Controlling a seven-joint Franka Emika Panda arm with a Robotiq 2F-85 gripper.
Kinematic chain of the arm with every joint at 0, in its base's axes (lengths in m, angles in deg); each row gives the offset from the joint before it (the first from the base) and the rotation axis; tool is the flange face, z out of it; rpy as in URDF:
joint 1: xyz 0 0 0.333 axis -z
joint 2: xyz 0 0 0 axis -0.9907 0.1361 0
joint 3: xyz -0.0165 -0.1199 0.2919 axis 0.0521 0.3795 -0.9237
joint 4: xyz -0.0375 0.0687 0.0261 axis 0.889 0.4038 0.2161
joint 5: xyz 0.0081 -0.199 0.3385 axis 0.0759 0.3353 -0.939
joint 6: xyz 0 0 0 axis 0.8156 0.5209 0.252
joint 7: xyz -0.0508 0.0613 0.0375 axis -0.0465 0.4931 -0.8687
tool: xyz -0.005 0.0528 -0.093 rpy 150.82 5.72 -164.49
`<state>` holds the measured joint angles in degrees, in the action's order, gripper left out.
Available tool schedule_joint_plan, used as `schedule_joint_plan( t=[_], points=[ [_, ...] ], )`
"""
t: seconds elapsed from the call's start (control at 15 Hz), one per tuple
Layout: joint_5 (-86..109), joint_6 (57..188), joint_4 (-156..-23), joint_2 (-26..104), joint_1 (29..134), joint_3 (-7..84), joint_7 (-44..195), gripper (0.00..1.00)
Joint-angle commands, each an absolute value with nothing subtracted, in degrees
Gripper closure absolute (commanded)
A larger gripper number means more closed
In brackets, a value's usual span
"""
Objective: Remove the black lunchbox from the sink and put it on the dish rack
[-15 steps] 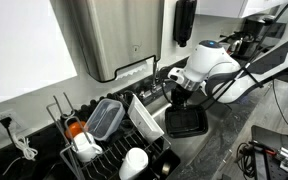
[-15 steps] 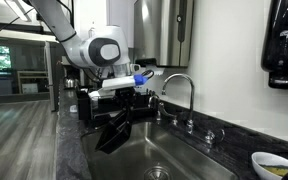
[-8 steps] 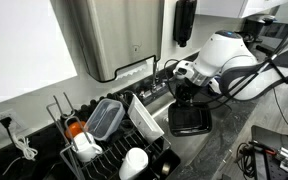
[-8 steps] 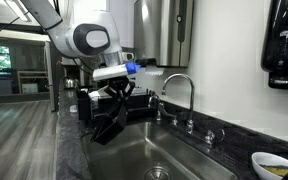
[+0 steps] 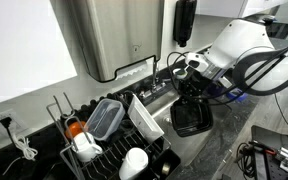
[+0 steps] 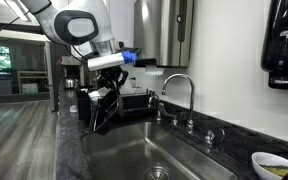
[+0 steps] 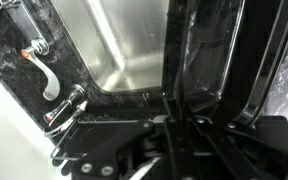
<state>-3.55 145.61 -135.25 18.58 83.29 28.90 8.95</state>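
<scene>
The black lunchbox [image 5: 192, 119] is held in the air over the sink [image 6: 156, 152], clear of the basin floor. It is tilted steeply and hangs down from the gripper [image 5: 189, 88]. The fingers are closed on one wall of the lunchbox near its rim. In the wrist view, that thin black wall is seen running between them, with the steel basin and the chrome faucet [image 7: 50, 82] behind it. In an exterior view, the dish rack [image 5: 102, 152] is seen to the left of the sink, apart from the lunchbox. A clear container [image 5: 106, 117], a white cup [image 5: 134, 161] and a leaning white tray [image 5: 145, 116] are held in the rack. Part of the far wall is taken up by a steel paper-towel dispenser.
</scene>
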Motion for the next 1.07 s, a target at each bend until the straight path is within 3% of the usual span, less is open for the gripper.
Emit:
schedule_joint_plan(
  t=[0.0,0.47,1.0],
  points=[
    [-13.2,145.9,-137.3,15.0,80.9,30.9,-4.9,0.98],
    [-32.7,138.2,-135.0,12.3,78.5,35.2,-29.6,0.98],
    [-38.7,123.0,-130.6,10.8,78.8,41.1,-40.1,0.98]
  ],
)
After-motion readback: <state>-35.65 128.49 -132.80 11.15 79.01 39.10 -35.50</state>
